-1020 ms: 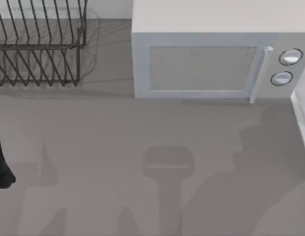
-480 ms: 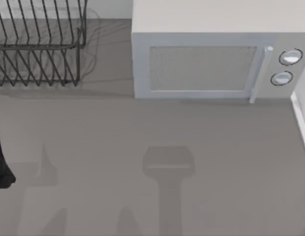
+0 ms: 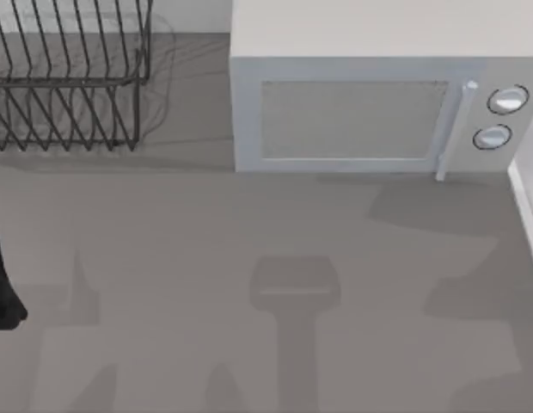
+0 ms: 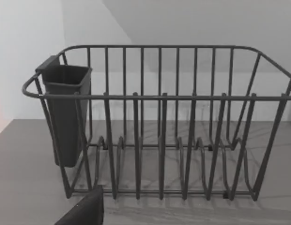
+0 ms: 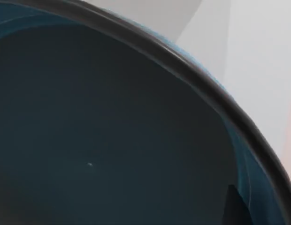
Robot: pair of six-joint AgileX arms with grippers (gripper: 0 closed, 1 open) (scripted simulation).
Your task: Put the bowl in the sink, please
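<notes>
- The bowl (image 5: 112, 140) sits right up against our right wrist camera, its dark teal inside and darker rim curving across that view. We judge that our right arm carries it, somewhere off to the right of the microwave (image 3: 370, 103).
- We cannot tell whether the right pincer is clenched on the bowl. A small dark wedge by the bowl's rim may be a finger, but that is unsure.
- Our left arm (image 3: 2, 284) is parked, well to the left of the microwave and nearer us than the dish rack (image 3: 69, 77). Its wrist camera looks at the rack and the dark cutlery cup (image 4: 65, 112) hung on the rack's end. We cannot tell its pincer's state either.
- The counter (image 3: 249, 241) in front of the microwave bears broad shadows.
- Step in hand, as we judge it: the carry toward the sink.
- The next move calls for holding the bowl steady, bringing it over the basin, lowering it, then releasing.
</notes>
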